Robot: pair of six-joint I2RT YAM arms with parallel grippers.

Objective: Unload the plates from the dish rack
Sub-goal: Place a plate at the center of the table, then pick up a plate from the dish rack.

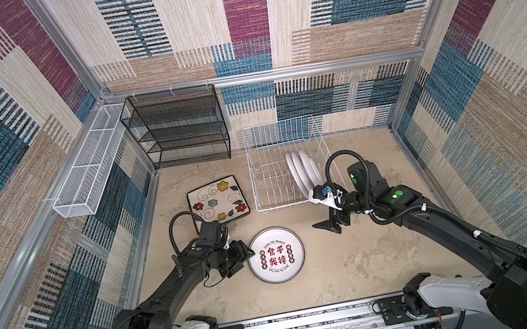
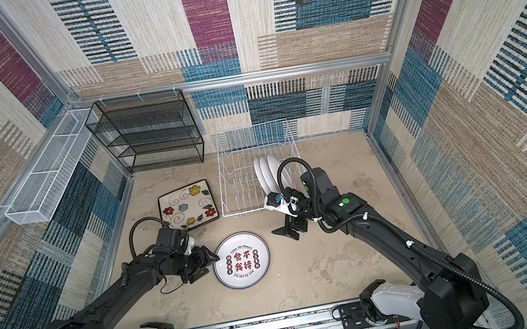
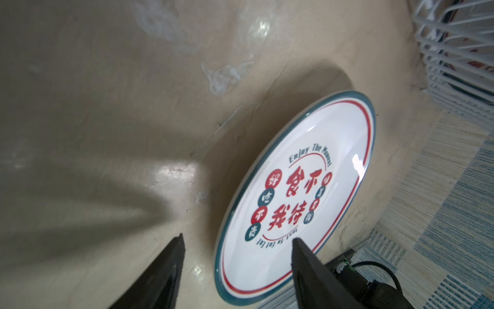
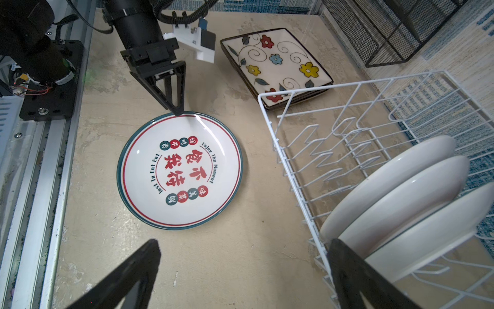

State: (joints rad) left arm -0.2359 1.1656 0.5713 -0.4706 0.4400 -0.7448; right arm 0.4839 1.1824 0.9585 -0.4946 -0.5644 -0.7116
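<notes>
Round plate lies flat, nothing gripped!
Left gripper, jaws apart, sits at its rim, lower centre; right gripper gapes wide beside the dish rack and its white plates.

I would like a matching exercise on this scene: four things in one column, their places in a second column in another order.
Things
1. round plate with red characters
2. square flowered plates
3. white-backed plates
4. black mesh shelf

Places
A. standing on edge in the dish rack
B. against the back wall
C. flat on the table, at the left claw
D. flat on the table, between shelf and left arm

Pairs: 1-C, 2-D, 3-A, 4-B
</notes>
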